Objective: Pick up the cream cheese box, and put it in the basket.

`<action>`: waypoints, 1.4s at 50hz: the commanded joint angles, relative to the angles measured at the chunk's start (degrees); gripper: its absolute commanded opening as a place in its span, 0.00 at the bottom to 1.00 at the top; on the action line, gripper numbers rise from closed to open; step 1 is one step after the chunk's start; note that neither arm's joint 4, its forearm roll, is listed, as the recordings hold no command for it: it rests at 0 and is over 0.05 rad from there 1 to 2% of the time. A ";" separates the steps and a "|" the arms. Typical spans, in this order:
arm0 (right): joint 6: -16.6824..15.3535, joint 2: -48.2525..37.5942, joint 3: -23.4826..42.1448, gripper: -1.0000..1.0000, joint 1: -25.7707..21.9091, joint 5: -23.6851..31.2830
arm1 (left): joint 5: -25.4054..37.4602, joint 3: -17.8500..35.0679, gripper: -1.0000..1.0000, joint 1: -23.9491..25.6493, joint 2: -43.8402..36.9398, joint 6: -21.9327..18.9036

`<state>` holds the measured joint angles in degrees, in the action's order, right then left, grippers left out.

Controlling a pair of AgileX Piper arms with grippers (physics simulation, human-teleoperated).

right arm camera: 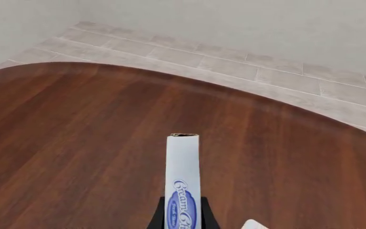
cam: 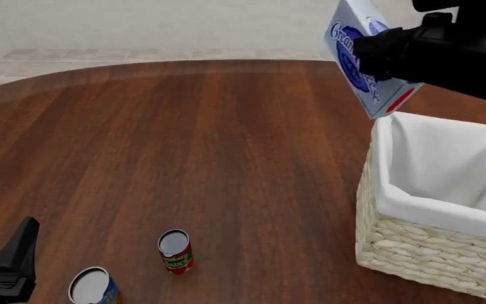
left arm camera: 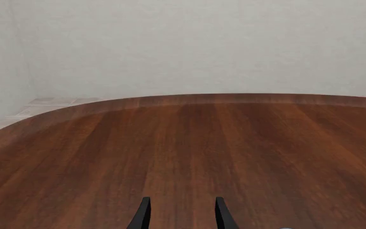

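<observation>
The box, a flat white and light-blue carton with blue oval logos and a red patch at its lower narrow end, hangs tilted in the air above the basket's far left corner, clamped between the black fingers of the right gripper. In the right wrist view the box shows edge-on as a thin white strip with a blue oval, standing up from between the two dark fingers pressed against its broad faces. Beneath it the basket sits at the right side of the table, squarish, of cream woven wicker with a smooth white cloth liner folded over its rim; its inside is open and its near left corner faces the camera. The table is polished dark red-brown wood with a rounded far edge, pale tiled floor and a plain wall beyond. Near the front edge stand a small red can and, just left of it and apart, a blue can, both upright with grey tops, well apart from the basket. The left gripper rests low at the front left corner, and in its wrist view its fingers stand narrowly parted over bare wood, holding nothing. A wide stretch of bare tabletop lies between the cans, the basket and the far edge.
</observation>
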<state>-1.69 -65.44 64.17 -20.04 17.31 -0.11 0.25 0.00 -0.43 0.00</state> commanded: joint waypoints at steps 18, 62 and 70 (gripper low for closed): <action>1.21 4.61 -3.39 0.00 3.03 0.22 | 0.00 0.00 1.00 0.00 0.00 0.00; 0.73 10.23 -6.22 0.00 8.30 2.58 | 0.00 0.00 1.00 0.00 0.00 0.00; 1.03 10.92 -7.58 0.00 9.13 2.20 | 0.00 0.00 1.00 0.00 0.00 0.00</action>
<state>-1.62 -55.71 57.49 -11.94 19.76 -0.11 0.25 0.00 -0.43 0.00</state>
